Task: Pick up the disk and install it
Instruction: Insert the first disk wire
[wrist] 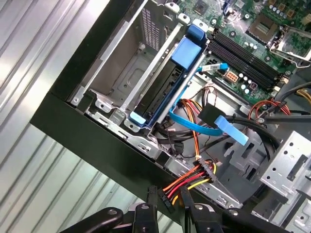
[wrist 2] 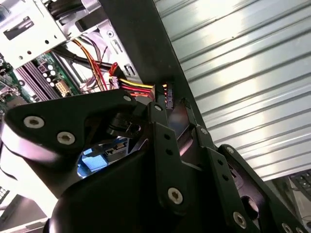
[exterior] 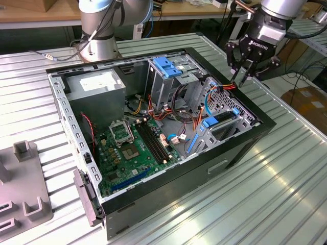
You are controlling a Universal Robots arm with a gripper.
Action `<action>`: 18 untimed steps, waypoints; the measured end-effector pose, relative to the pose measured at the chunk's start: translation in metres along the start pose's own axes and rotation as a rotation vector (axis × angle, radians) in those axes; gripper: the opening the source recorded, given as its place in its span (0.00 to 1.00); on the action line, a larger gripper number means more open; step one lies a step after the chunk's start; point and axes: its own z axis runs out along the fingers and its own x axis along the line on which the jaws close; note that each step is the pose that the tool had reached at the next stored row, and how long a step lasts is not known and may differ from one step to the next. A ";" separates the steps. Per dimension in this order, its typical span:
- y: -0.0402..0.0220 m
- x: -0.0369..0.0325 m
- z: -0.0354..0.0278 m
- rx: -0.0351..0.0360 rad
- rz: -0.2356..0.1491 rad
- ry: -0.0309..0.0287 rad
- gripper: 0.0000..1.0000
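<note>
While the gripper (exterior: 241, 80) hangs over the computer case's (exterior: 245, 148) rim, its fingers part open at a black power plug (wrist: 159, 198) with red and yellow wires, the blue-railed disk (wrist: 163, 94) sits seated in the drive bay (wrist: 121, 73) nearby, apart from the fingers.

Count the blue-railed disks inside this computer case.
1. The disk sits slotted in the low drive cage by the case edge, beside an empty bay. Others could be hidden inside the tall cage.

The tool (exterior: 244, 75) hangs above the open case (exterior: 168, 190) — the disk (exterior: 223, 119) apparently seated inside.
</note>
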 end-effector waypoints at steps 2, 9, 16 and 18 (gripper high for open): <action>-0.0001 -0.0001 0.0011 0.0008 -0.058 0.0011 0.31; -0.0004 0.0000 0.0065 0.0059 -0.201 0.0088 0.31; -0.0005 0.0000 0.0101 0.0121 -0.318 0.0113 0.31; -0.0005 0.0000 0.0103 0.0148 -0.345 0.0092 0.31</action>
